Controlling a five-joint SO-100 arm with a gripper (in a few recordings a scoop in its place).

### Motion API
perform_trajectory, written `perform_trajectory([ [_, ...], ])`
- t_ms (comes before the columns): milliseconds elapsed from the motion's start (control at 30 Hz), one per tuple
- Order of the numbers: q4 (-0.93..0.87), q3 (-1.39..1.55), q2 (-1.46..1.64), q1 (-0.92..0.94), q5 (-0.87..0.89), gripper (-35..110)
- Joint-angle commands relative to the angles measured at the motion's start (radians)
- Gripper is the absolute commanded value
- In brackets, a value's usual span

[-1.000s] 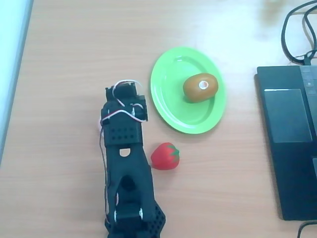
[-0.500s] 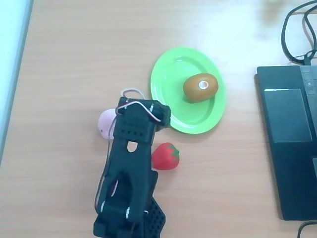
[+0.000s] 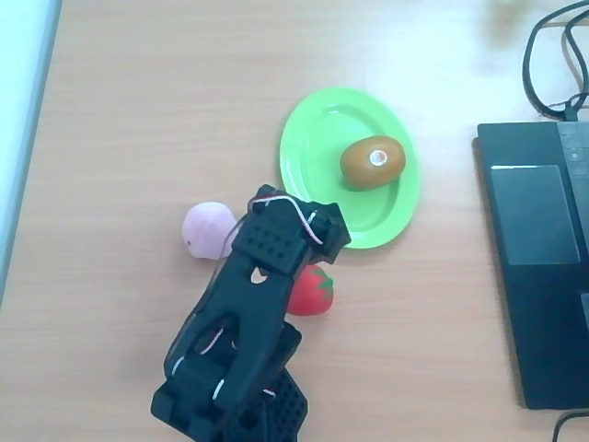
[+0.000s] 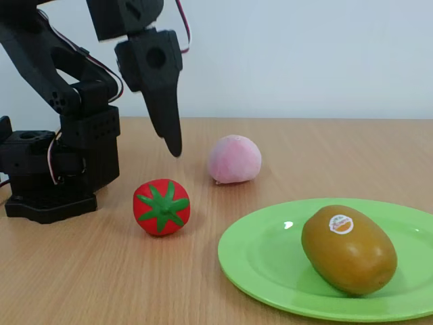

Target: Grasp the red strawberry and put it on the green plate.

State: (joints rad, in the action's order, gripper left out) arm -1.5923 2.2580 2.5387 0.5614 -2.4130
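The red strawberry [image 4: 161,206] with its green cap lies on the wooden table, just short of the green plate's [image 4: 270,250] rim. My black gripper [image 4: 174,145] hangs point-down above the table, open and empty, its tip higher than the strawberry and slightly behind it. From overhead, the arm's wrist [image 3: 290,235] covers the left part of the strawberry [image 3: 316,290] and overlaps the lower-left edge of the plate [image 3: 317,138].
A brown kiwi [image 3: 373,163] lies on the plate. A pale pink ball [image 3: 207,230] rests left of the wrist. A dark laptop [image 3: 534,258] and cables take up the right side. The arm's base [image 4: 57,176] stands left of the strawberry.
The arm has swung right, from over the pink ball to above the strawberry and the plate's edge. The pink ball has come into view. The fruits have not moved.
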Motion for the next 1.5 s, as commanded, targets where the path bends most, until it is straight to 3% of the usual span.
perform_trajectory([
  [0, 0.109, 0.1, -0.005, 0.051, -0.035, 44],
  [233, 0.35, 0.316, -0.026, 0.083, -0.051, 46],
  [733, 0.417, 0.423, -0.048, 0.121, -0.137, 43],
  [900, 0.417, 0.431, -0.041, 0.121, -0.114, 24],
  [1033, 0.417, 0.439, -0.031, 0.114, -0.051, 14],
  [1267, 0.382, 0.4, -0.011, 0.103, 0.057, 13],
  [1467, 0.196, 0.135, 0.014, -0.034, 0.414, 12],
])
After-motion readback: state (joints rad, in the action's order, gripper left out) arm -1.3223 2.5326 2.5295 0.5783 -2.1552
